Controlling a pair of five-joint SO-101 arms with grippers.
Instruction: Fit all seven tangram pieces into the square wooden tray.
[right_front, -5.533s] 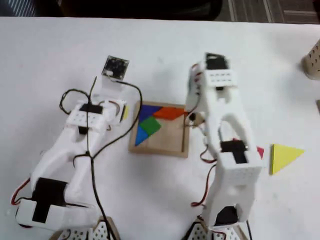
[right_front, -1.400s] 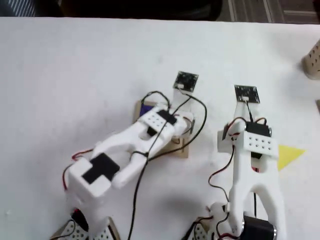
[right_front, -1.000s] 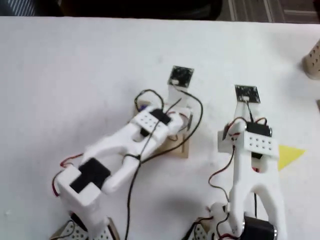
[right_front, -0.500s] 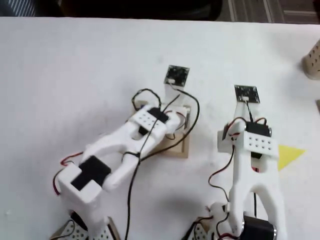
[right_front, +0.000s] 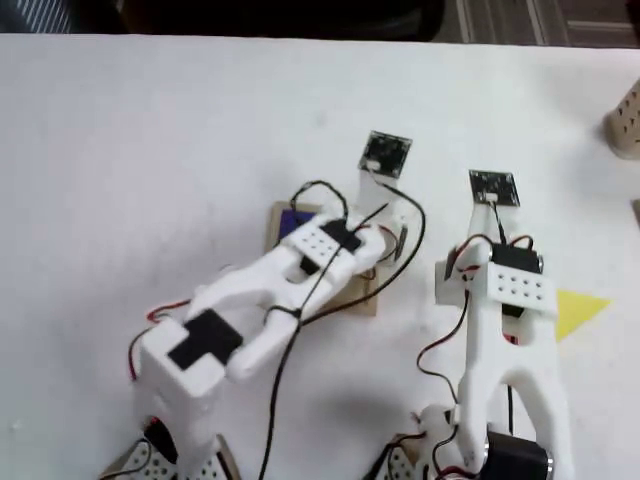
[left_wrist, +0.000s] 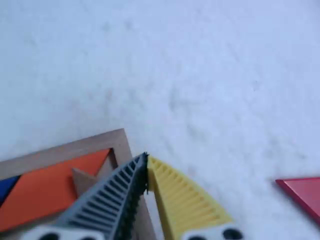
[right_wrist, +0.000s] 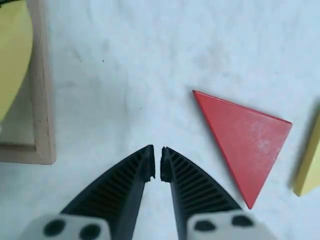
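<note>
The square wooden tray (right_front: 274, 228) lies mid-table, mostly covered by my left arm (right_front: 300, 270); a blue piece (right_front: 295, 220) shows at its far left corner. In the left wrist view my left gripper (left_wrist: 146, 159) is shut and empty, its tips over the tray's corner (left_wrist: 117, 137) beside an orange piece (left_wrist: 45, 192). My right gripper (right_wrist: 156, 164) is shut on nothing, low over bare table between the tray (right_wrist: 41, 100) and a red triangle (right_wrist: 245, 135). A yellow triangle (right_front: 580, 310) lies right of the right arm (right_front: 505, 290).
A wooden block (right_front: 627, 120) stands at the table's far right edge. Black cables (right_front: 400, 250) loop off the left arm over the tray. A yellow curved shape (right_wrist: 12, 55) hangs over the tray's inside. Both arm bases sit at the front edge.
The left arm swung from left of the tray to over it, and in the last half second its wrist shifted right. The right arm pulled back from the tray, then stayed still.
</note>
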